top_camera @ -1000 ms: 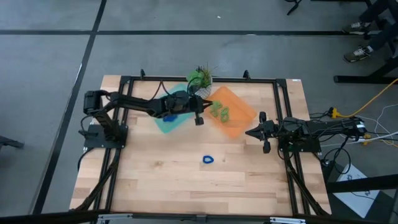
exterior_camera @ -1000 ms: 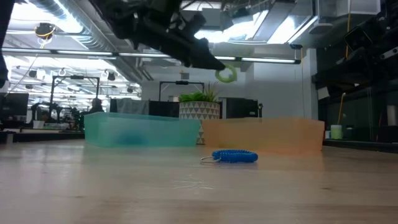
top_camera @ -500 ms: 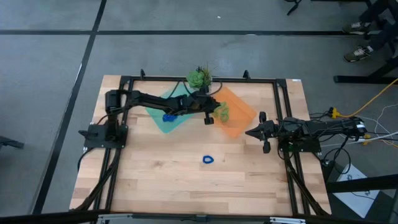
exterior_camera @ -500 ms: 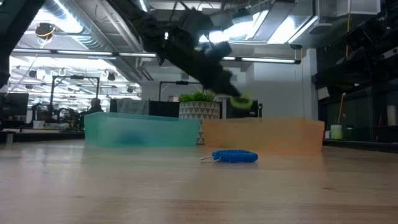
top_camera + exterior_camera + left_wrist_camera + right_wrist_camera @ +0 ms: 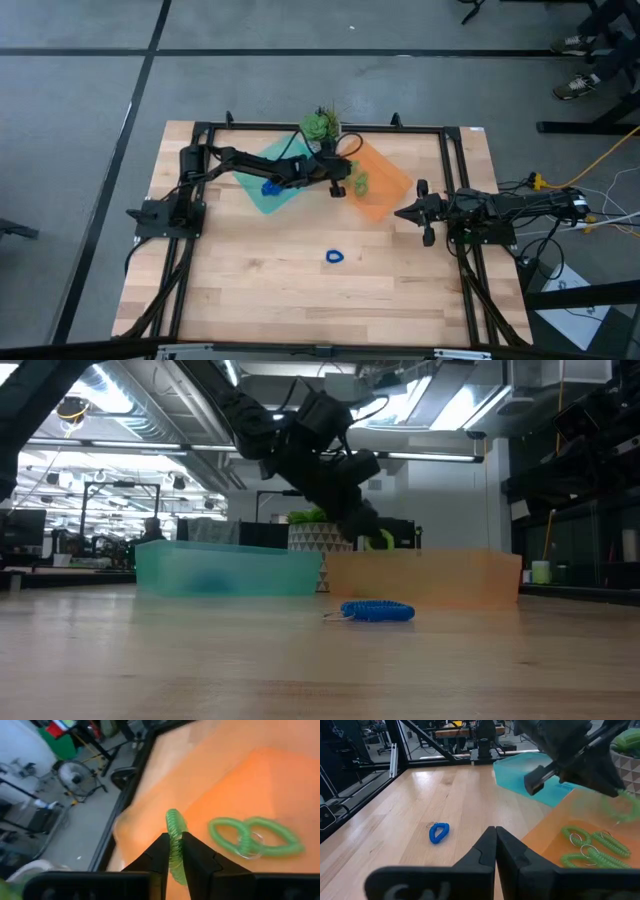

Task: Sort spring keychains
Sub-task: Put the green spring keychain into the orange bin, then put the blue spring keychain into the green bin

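While a second ago it hung high, the left end effector [image 5: 345, 186] now sits low over the orange tray [image 5: 385, 190]. Its wrist view shows a green keychain [image 5: 174, 840] pinched between its fingers [image 5: 160, 855], drop imminent; the right end effector [image 5: 495, 842] waits pressed together, with a blue keychain [image 5: 439, 832] left on the table [image 5: 420, 800].

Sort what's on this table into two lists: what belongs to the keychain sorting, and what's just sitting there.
Part of the job:
- green keychain pinched in the left gripper over the orange tray
- green keychains already in that tray
- blue keychain loose on the table
- blue keychain in tray
- teal tray

Just sitting there:
- potted plant
- right gripper, waiting
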`<state>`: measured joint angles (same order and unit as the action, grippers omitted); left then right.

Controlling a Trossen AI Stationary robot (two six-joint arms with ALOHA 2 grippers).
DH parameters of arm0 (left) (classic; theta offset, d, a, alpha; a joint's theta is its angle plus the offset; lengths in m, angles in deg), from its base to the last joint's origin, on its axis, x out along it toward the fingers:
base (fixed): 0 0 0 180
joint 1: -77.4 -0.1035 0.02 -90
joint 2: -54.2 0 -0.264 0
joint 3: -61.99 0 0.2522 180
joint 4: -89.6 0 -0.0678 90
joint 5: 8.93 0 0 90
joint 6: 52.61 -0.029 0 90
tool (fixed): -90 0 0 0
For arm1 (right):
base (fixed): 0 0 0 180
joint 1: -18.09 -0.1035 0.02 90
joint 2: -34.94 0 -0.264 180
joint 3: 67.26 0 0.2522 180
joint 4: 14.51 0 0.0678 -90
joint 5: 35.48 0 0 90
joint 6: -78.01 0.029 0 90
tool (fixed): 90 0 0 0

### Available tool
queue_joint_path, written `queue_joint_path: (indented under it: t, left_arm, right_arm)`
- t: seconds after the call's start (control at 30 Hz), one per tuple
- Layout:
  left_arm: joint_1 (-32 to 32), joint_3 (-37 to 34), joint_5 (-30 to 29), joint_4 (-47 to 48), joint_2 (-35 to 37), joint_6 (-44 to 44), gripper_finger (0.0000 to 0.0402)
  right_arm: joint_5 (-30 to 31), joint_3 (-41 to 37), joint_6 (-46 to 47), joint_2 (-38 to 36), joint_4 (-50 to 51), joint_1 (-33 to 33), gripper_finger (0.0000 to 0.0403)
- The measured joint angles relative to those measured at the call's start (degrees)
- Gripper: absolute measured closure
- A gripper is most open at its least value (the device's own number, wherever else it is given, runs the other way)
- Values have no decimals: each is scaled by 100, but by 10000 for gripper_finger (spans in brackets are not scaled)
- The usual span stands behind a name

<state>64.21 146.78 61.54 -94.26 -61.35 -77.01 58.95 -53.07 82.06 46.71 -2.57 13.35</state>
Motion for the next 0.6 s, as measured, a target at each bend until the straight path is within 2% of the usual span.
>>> queue_joint_path:
  t: [0.1,0.23,0.4,0.6]
  left_arm:
    - [4,2,-121,-20,0,-2,344]
    - [21,2,113,-18,0,-24,315]
    - [115,2,104,-16,0,-24,272]
    - [405,-3,-281,19,121,-46,245]
  right_arm:
    - [1,0,-2,0,0,-1,395]
    - [0,0,-2,-2,0,-2,395]
    - [0,0,-1,0,0,0,395]
    - [0,0,-1,-1,1,-1,395]
